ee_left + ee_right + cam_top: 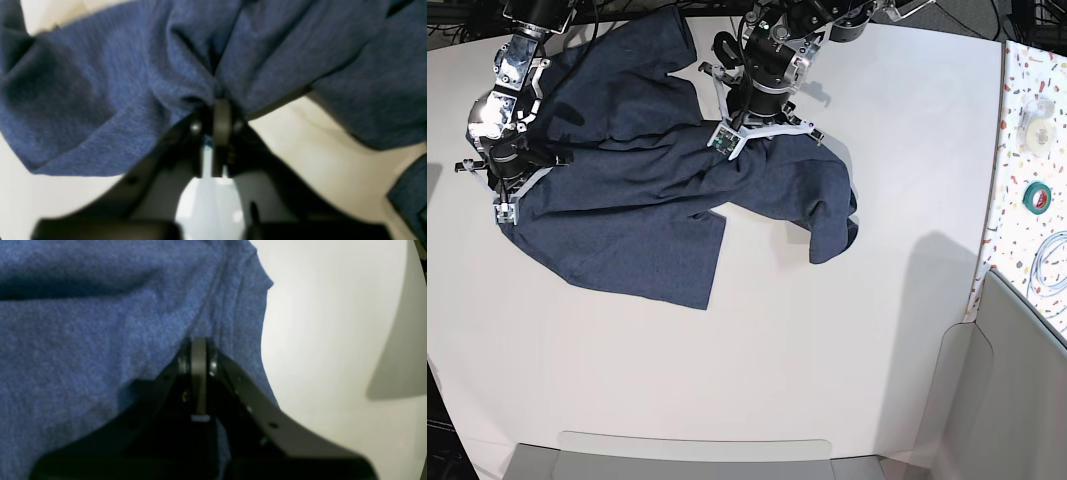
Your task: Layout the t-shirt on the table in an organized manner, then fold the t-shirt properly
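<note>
Here, in the left wrist view, the left claw [218, 100] is pressed together on a gathered pleat of the t-shirt [110, 93]. The cloth fans away from the pinch to both sides and upward; the table [320, 156] shows bare below the hem, on the claw's near side. The fabric is blue, heathered and deeply creased at the pinch.

In the right wrist view, the right claw [199, 340] is also closed, pinching a stitched edge of the t-shirt [83, 340]. The bulk of the cloth lies to one side of this claw; the bare table [333, 340] lies to the other. No lettering is visible.

In the base view, the t-shirt [627, 200] lies crumpled on the table [777, 380], toward its far edge. Its long axis runs roughly from the right claw [507, 195] across to the left claw [732, 135], with one bunched part trailing beyond the left claw. Judgement: the next move depends on drawing the two pinch points apart along this axis to flatten the cloth. Both arms already hold the shirt.
</note>
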You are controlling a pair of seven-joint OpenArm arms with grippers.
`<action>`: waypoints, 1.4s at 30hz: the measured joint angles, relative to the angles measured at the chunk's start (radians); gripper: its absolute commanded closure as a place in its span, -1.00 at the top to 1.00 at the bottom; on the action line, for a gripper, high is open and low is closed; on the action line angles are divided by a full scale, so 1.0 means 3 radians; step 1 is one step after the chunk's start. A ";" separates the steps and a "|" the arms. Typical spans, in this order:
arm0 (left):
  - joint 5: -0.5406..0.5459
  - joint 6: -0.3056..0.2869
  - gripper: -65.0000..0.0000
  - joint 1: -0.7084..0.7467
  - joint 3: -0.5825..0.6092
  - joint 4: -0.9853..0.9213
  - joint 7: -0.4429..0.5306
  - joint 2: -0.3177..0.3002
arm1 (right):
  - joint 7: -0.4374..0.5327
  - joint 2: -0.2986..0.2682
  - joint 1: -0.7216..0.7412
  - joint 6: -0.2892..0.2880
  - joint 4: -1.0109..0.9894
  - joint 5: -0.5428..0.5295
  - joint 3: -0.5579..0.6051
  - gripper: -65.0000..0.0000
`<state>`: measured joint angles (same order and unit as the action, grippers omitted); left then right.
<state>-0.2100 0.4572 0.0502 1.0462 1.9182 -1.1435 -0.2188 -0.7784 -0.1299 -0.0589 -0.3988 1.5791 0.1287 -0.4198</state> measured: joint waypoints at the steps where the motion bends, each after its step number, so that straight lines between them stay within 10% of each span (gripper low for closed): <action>1: 0.0001 -0.0001 -1.00 0.0000 0.0000 -0.0010 0.0000 0.0000 | -0.0018 0.0000 -0.0001 -0.0001 0.0013 0.0000 0.0000 -1.00; 15: -0.0027 0.0011 -1.00 -0.0240 -0.0244 0.0223 0.0006 0.0001 | -0.0181 0.0097 -0.0615 -0.0014 0.1377 -0.0979 0.0010 -1.00; 27: -0.0025 0.0013 -1.00 -0.0278 -0.0244 0.0223 -0.0013 0.0000 | -0.0071 0.0257 -0.0652 -0.0009 0.0544 -0.1527 0.1022 -1.00; 42: 0.0034 0.0013 -1.00 -0.0879 -0.0459 0.0254 -0.0028 -0.0095 | 0.0618 -0.0139 -0.0622 -0.0214 -0.0148 -0.2035 0.1133 -1.00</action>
<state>-0.1997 0.4610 -0.2134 0.9085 1.9945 -1.1519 -0.2474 -0.5930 -0.1715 -0.2455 -0.4629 1.5349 -0.4816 -0.0799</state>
